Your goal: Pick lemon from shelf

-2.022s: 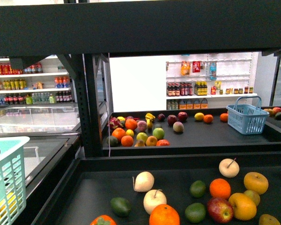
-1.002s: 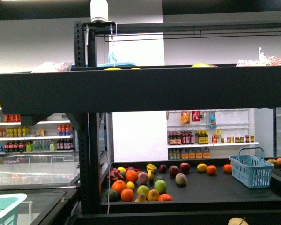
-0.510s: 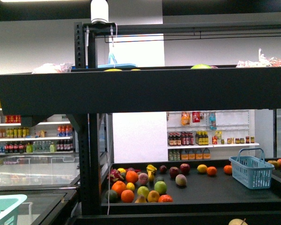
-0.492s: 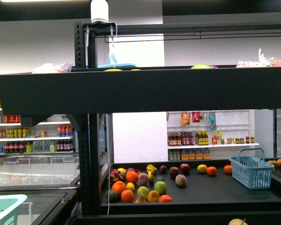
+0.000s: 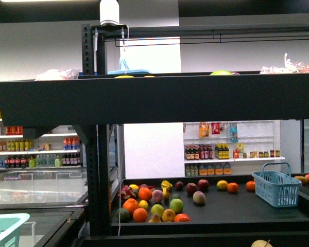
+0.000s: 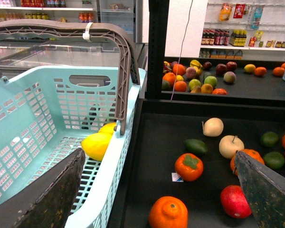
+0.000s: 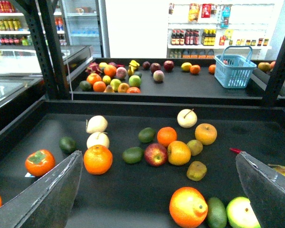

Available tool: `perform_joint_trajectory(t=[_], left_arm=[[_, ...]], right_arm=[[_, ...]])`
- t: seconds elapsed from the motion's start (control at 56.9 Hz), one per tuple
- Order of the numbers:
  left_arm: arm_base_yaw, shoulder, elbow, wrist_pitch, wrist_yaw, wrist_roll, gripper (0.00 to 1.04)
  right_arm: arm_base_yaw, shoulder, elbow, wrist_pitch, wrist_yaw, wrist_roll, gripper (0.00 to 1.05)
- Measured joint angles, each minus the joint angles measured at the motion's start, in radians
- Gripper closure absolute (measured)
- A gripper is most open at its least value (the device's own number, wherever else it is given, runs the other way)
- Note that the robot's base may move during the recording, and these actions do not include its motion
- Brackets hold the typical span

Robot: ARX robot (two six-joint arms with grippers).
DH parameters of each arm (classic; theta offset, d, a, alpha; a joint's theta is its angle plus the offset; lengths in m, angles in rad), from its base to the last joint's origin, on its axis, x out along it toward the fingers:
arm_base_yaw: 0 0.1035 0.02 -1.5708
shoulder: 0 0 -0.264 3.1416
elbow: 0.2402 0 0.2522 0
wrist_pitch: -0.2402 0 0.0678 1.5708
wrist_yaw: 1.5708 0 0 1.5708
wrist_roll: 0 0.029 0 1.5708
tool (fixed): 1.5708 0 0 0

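The lemon lies on its side on the slotted floor of the teal basket, just beside the shelf. Its long axis runs roughly crosswise to the basket's near wall, with one end close against that wall below the brown handle and the tapered end pointing inward. The shelf's dark lower tray holds scattered oranges, apples and limes with bare floor between them, under a thick black upper edge and past a black post, with white bottle racks behind. The left gripper and right gripper both hang spread wide and hold nothing.
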Motion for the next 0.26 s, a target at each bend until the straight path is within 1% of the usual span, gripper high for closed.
perform_joint_trajectory(t=[0.264], left_arm=[[0.000, 0.000, 0.000, 0.000, 0.000, 0.000, 0.08]], right_arm=[[0.000, 0.000, 0.000, 0.000, 0.000, 0.000, 0.07]])
